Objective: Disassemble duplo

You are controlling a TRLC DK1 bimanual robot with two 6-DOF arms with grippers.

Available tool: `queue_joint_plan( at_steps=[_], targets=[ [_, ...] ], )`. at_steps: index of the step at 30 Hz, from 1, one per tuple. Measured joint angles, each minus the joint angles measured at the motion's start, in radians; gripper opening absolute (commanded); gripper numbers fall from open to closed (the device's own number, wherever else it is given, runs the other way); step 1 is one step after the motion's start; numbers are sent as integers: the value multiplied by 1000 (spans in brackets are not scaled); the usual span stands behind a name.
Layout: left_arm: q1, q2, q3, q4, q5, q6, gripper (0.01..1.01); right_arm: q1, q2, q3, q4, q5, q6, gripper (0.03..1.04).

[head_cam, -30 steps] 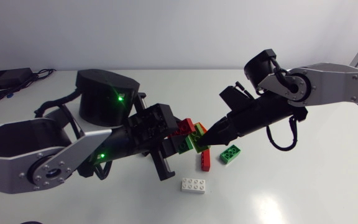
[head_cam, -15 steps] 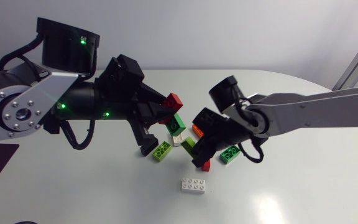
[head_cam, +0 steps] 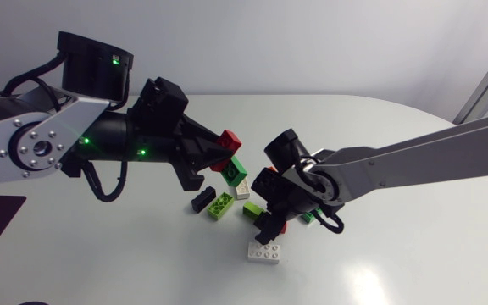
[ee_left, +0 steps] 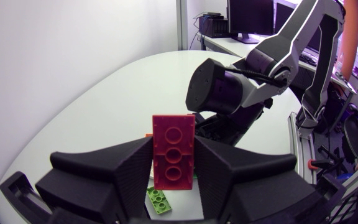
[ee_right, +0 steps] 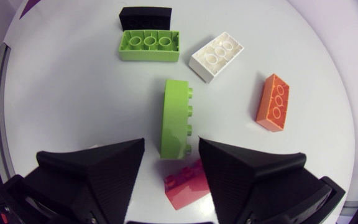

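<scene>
My left gripper (head_cam: pixel 219 151) hangs above the table, shut on a red brick (ee_left: pixel 174 149) that stands upright between its fingers, also visible as the red brick (head_cam: pixel 230 139). Just below it is a dark green brick (head_cam: pixel 236 172); I cannot tell whether the two are joined. My right gripper (ee_right: pixel 171 143) is low over the table and open. A lime brick (ee_right: pixel 176 118) lies on its side just ahead of its fingers, with another red brick (ee_right: pixel 188 183) between them on the table. From above, the right gripper (head_cam: pixel 267 229) hides part of this pile.
Loose on the table ahead of the right gripper are a black brick (ee_right: pixel 145 17), a lime brick (ee_right: pixel 149 45) and a white brick (ee_right: pixel 216 56), both studs down, and an orange brick (ee_right: pixel 273 102). A larger white brick (head_cam: pixel 263 252) lies nearer the front.
The bricks have come apart: my left gripper kept hold of the red brick. My right gripper dropped to the table and opened, leaving the lime brick lying there.
</scene>
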Motion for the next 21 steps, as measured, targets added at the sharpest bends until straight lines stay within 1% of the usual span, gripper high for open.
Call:
queue_joint_plan(
  at_steps=[3,5,7,9,11,13,15,18,21],
  targets=[
    [0,5,0,3,0,-11,313,-36,-87,-13,-33,-50,2,1005],
    [0,7,0,14,0,-15,313,-72,-160,-13,-58,-119,10,1005],
    [-1,7,0,35,-12,-18,316,-113,-228,-12,-93,-214,29,1003],
    [-16,4,-2,75,-66,-18,318,-158,-277,-9,-143,-339,51,1002],
    [-51,-7,-14,124,-137,-18,318,-203,-303,6,-211,-466,68,997],
    [-102,-23,-35,175,-213,-18,320,-239,-309,28,-266,-568,89,995],
    [-163,-37,-60,223,-286,-14,318,-262,-309,51,-299,-647,109,992],
    [-228,-40,-88,255,-348,-13,320,-277,-309,87,-317,-710,144,975],
    [-253,-40,-97,258,-369,-10,320,-283,-309,113,-318,-735,169,959]
  ],
)
